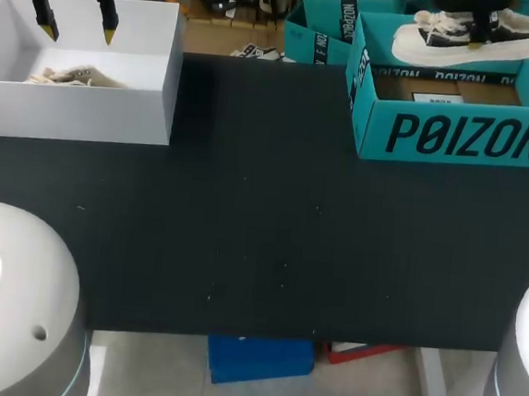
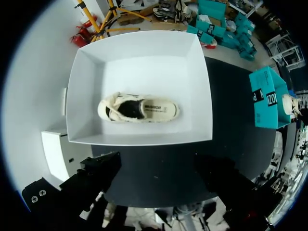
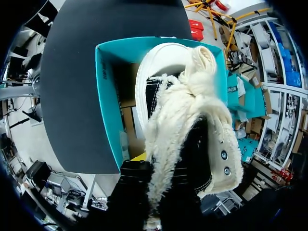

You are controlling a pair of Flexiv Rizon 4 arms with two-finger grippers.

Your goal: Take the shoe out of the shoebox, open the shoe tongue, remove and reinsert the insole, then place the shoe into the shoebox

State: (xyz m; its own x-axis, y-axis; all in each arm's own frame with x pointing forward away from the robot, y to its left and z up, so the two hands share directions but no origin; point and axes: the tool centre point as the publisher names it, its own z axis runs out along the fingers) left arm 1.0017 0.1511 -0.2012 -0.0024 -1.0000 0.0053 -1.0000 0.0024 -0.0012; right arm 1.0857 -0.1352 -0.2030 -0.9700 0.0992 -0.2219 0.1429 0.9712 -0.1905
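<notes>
The right gripper point(image 1: 490, 25) clutches the shoe point(image 1: 445, 36) just over the blue box point(image 1: 455, 136), at the counter's point(image 1: 261, 235) far right corner. Both lie the same way.

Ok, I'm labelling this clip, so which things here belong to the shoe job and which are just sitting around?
In the job: black-and-white shoe, held by the right end effector; teal shoebox under it.

Sitting idle, perhaps a second set: cream shoe in the white box; left end effector open above it.
</notes>
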